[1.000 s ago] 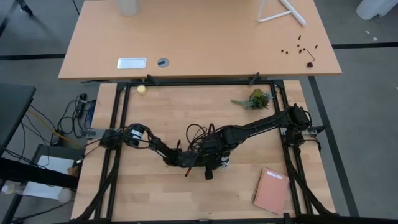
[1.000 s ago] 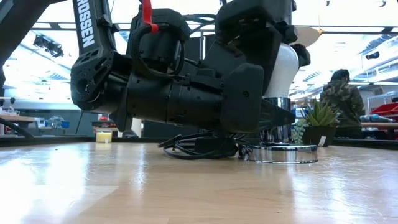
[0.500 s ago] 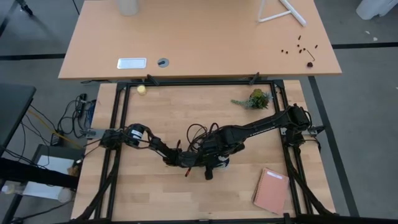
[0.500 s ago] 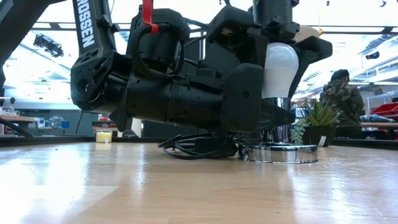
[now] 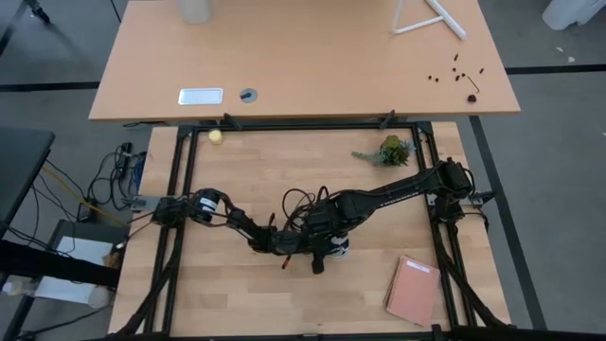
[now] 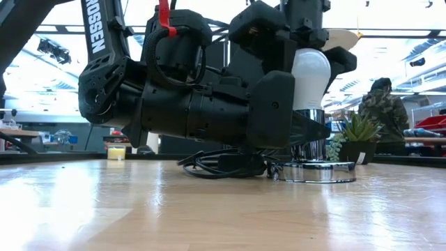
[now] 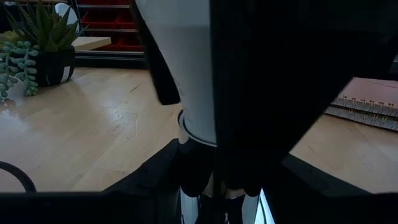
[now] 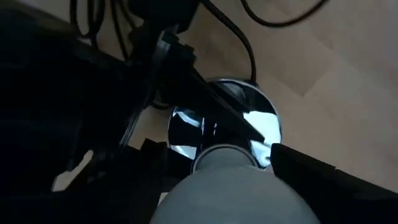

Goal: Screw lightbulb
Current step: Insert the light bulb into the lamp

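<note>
The white lightbulb (image 6: pixel 310 70) stands upright with its base in the silver socket (image 6: pixel 310 122), whose round disc (image 6: pixel 317 171) rests flat on the table. My right gripper (image 6: pixel 310 59) points down over the bulb. It is open, with one finger on each side of the glass (image 8: pixel 227 190); I see no touch. My left gripper (image 6: pixel 306 132) lies level just above the table and is shut on the socket. In the high view both grippers meet at mid-table (image 5: pixel 327 242) and hide the bulb. My left gripper pinches the socket's silver neck (image 7: pixel 189 186) between its two fingers, just under the bulb's base. The fingers come in level from the table's left side. The socket stands upright, and its disc stays on the table.
A coiled black cord (image 6: pixel 223 166) lies behind the socket. A small potted plant (image 5: pixel 388 152) stands at the far right and a pink notebook (image 5: pixel 412 289) at the near right. A yellow candle stands at the far left. A person (image 6: pixel 383 108) stands in the room beyond.
My right gripper has rolled about its downward line around the bulb, so its fingers now stand at other sides of the glass, and it has opened a little. The bulb, the socket and my left gripper have kept still.
</note>
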